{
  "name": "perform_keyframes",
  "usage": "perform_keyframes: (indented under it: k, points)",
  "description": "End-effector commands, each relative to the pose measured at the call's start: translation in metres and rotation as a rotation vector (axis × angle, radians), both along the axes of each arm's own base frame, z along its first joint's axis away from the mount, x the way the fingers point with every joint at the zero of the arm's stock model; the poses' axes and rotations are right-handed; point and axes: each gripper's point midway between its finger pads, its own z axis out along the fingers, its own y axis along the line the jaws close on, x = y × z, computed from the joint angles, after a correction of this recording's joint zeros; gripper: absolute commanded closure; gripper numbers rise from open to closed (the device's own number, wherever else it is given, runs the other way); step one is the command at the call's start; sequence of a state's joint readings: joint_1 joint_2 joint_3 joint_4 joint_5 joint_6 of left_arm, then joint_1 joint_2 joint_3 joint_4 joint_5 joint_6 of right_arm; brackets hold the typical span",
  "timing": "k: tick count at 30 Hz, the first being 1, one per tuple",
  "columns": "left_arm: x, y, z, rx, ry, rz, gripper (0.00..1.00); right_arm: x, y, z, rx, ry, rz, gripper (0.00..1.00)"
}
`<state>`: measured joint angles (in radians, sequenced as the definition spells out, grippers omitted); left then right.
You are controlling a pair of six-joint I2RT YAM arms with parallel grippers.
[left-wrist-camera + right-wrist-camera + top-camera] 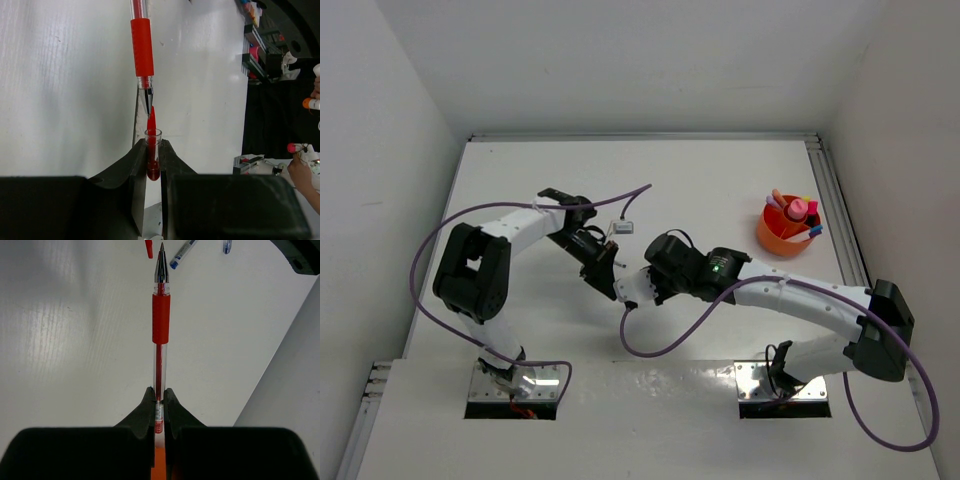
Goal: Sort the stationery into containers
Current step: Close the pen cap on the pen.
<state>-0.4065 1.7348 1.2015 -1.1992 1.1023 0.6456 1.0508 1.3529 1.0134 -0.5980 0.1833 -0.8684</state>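
Note:
My right gripper (159, 392) is shut on the back end of a red pen (160, 325), whose bare tip points away from it. My left gripper (153, 145) is shut on the pen's clear cap with a red clip (152, 150). The pen (141, 45) stands tip to mouth with the cap, almost touching it. In the top view the two grippers, left (612, 280) and right (632, 290), meet at mid-table. The orange bowl (770, 238) stands at the far right and holds several markers and pens. Two blue pens (182, 252) lie on the table beyond the red pen's tip.
A small white connector (624, 227) on a purple cable lies just behind the left gripper. Purple cables loop around both arms. A metal rail (835, 200) runs along the table's right edge, close to the bowl. White walls close in the table's far side and both flanks.

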Motion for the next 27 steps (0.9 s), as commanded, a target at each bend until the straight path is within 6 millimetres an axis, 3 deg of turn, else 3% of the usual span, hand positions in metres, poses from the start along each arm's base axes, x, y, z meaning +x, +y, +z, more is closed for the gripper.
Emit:
perform_keyframes:
  k: [1,27]
  points:
    - [-0.004,-0.004,0.000,-0.019,-0.006,-0.019,1.00,0.005,0.010,0.019,0.058,-0.051,0.009,1.00]
    - [-0.006,-0.008,0.000,-0.029,0.001,-0.049,1.00,-0.006,0.009,0.009,0.014,-0.048,0.059,1.00]
